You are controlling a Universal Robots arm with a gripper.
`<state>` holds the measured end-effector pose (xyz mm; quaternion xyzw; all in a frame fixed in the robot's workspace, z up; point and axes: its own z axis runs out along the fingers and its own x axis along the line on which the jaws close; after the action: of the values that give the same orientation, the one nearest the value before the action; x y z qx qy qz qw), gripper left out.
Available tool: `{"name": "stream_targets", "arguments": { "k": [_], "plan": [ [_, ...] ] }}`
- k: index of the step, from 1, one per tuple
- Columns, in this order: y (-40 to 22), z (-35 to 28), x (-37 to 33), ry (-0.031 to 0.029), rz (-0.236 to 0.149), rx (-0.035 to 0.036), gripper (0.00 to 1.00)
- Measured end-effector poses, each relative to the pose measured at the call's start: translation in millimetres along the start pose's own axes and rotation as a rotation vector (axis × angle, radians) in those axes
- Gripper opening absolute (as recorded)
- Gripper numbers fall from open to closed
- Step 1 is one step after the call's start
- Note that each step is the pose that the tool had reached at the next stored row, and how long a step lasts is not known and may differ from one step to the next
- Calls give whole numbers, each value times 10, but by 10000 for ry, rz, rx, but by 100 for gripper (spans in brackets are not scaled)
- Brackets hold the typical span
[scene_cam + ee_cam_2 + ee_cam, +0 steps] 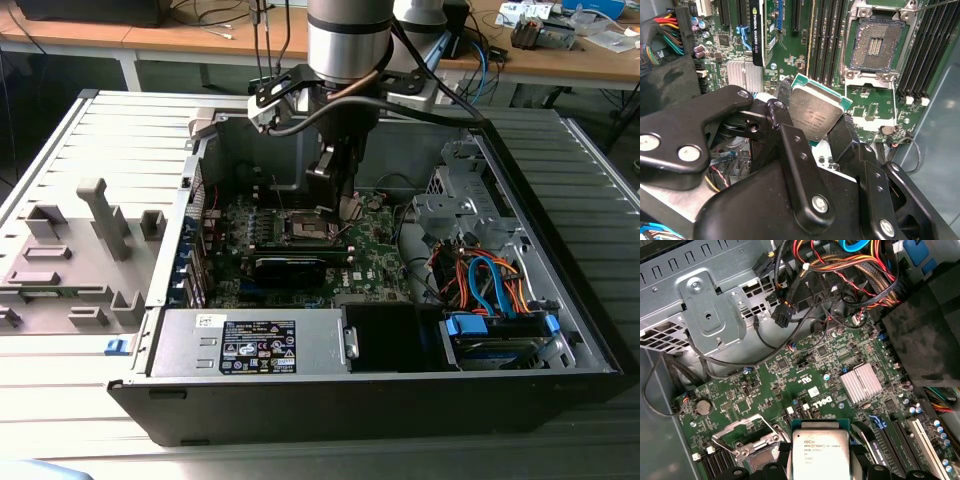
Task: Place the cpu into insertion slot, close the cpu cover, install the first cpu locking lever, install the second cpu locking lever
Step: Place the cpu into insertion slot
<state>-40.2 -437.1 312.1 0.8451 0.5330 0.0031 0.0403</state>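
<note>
Hand (810, 127) holds 1 cpu (816, 112) — 1 insertion slot (875, 45) open.

A grey table of long ribbed metal slats (70, 420) is stretching across the scene, and a pale grey moulded fixture (80, 250) is lying on it toward the exterior view's left. Behind it a wooden workbench (180, 42) on white legs (131, 70) is running along the back, carrying loose cables (215, 14) and small clutter (545, 30). Uneven light is falling over all of it.
</note>
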Motion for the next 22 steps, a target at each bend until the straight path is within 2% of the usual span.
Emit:
{"name": "stream_targets", "arguments": {
  "k": [22],
  "plan": [
    [-1, 11, 0, -13, 166, 6, 55]
  ]
}}
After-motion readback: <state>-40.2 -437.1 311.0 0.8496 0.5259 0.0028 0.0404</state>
